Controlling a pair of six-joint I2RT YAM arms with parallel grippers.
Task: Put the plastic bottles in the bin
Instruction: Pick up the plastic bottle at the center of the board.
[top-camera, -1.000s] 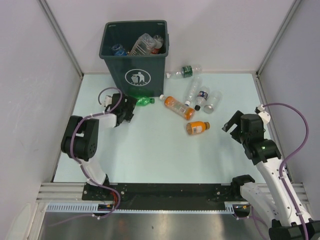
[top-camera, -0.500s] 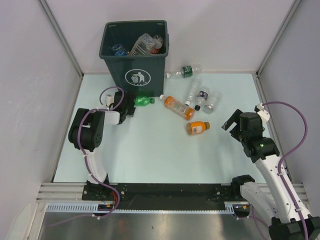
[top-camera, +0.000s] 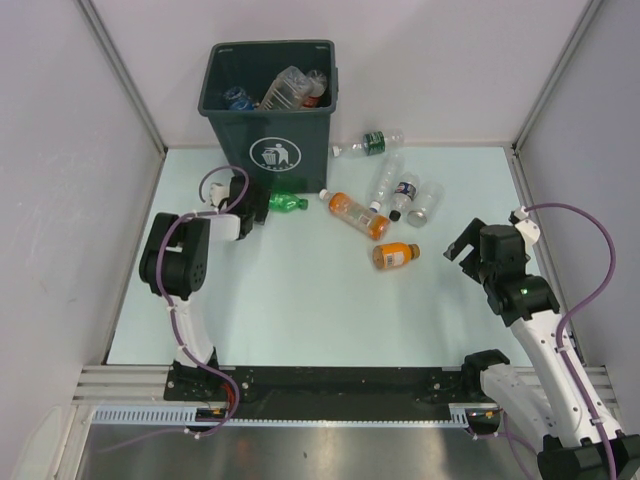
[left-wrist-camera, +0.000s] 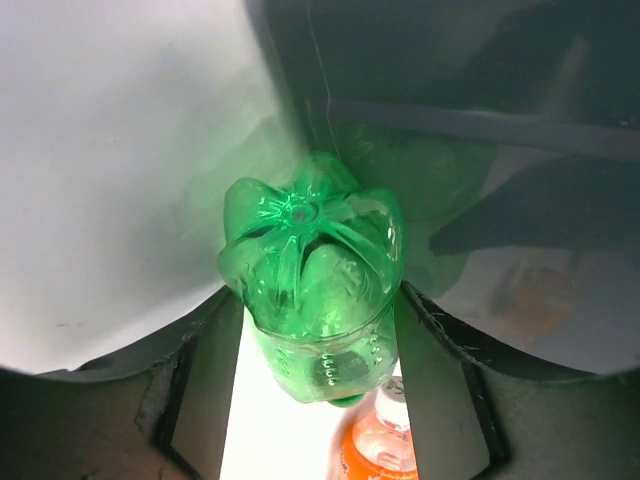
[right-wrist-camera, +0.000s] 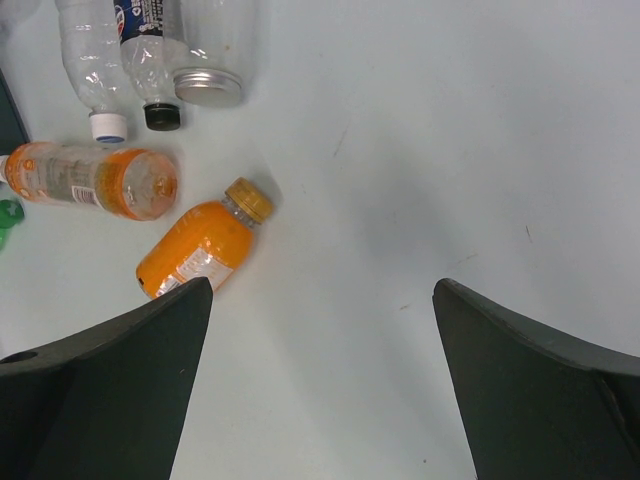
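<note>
The left gripper (top-camera: 256, 207) had its jaws clamped on the flanks of the green plastic bottle (left-wrist-camera: 312, 265), which lay on the pale table (top-camera: 300, 310) just beside the front wall of the tall dark green-grey plastic bin (top-camera: 300, 135), at its six o'clock. Several clear bottles (top-camera: 286, 88) sat inside the bin, while two orange-filled bottles (top-camera: 358, 215) and some loose clear bottles (top-camera: 385, 180) lay at its four o'clock. The right gripper (right-wrist-camera: 322, 290) hovered with its jaws wide apart and empty, at three o'clock of the short orange bottle (right-wrist-camera: 205, 245).

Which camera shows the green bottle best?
Left wrist: the green bottle fills the frame, base-on. Top external shows it small, lying by the bin. Right wrist catches at most a green sliver at its left edge.
</note>
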